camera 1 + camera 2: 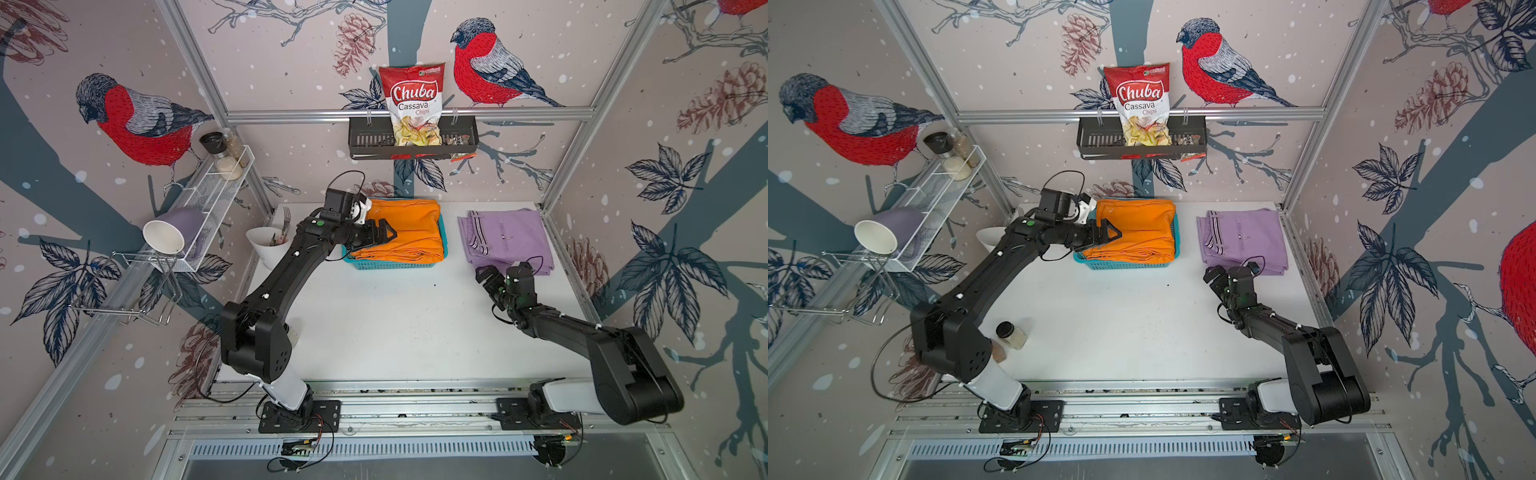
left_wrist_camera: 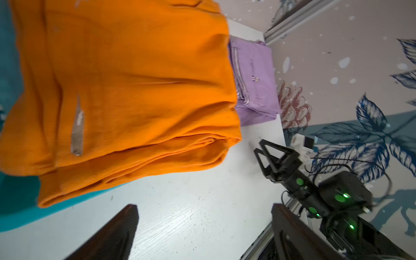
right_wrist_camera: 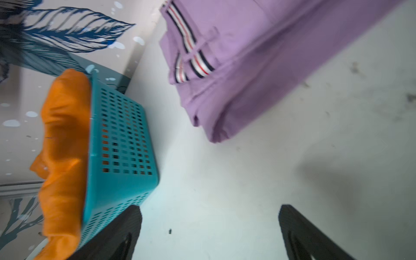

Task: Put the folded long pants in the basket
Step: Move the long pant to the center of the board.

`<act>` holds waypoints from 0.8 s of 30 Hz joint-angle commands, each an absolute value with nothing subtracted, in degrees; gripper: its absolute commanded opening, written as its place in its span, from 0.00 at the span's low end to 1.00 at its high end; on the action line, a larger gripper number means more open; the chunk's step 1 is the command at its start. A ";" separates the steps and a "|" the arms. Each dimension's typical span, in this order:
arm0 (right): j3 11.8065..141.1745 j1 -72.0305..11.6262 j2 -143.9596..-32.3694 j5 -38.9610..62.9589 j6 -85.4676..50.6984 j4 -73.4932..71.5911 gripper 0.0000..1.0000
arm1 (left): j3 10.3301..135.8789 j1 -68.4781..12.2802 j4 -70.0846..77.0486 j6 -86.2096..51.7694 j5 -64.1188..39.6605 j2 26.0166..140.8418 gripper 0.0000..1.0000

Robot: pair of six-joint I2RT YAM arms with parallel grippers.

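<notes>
While the left claw gapes, orange pants (in basket) lie close

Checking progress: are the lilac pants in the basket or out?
Out. The lilac pants lie folded on the table, apart from the basket, which holds the orange pants.

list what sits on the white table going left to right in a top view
white cutlery cup → basket holding the orange pants → lilac pants. The grippers overlap these, so they are left out.
</notes>
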State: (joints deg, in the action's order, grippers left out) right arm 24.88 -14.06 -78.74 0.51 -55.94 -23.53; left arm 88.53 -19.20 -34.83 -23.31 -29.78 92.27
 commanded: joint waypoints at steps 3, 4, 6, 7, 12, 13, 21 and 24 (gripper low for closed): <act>26.54 -13.11 -81.86 -6.79 -58.86 -27.90 1.00 | 90.09 -21.45 -34.17 -19.57 -25.82 91.68 0.96; 26.38 -12.92 -82.70 -6.90 -58.46 -28.84 1.00 | 90.48 -21.45 -34.62 -19.68 -26.20 91.97 0.96; 26.44 -12.21 -85.29 -8.68 -58.22 -30.12 1.00 | 90.56 -21.45 -34.66 -19.67 -27.18 91.94 0.96; 26.63 -11.70 -86.62 -9.03 -58.25 -30.70 1.00 | 90.44 -21.45 -34.41 -19.72 -27.33 91.72 0.96; 31.00 -6.69 -98.30 -1.89 -59.13 -35.05 1.00 | 90.19 -21.45 -34.35 -19.41 -26.34 91.57 0.96; 32.25 -5.91 -100.35 -0.53 -59.34 -35.41 1.00 | 90.25 -21.47 -34.32 -19.50 -26.61 91.79 0.96; 44.02 -5.89 -108.33 -3.04 -57.67 -28.22 1.00 | 90.18 -21.44 -34.19 -19.84 -28.81 92.68 0.96; 48.14 -6.00 -110.58 -2.18 -57.35 -24.92 0.95 | 90.09 -21.44 -34.05 -19.86 -29.12 92.80 0.96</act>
State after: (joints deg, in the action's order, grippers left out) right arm 46.13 -5.78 -108.55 -3.68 -57.08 -36.80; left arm 89.89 -21.23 -34.20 -20.60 -28.12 92.64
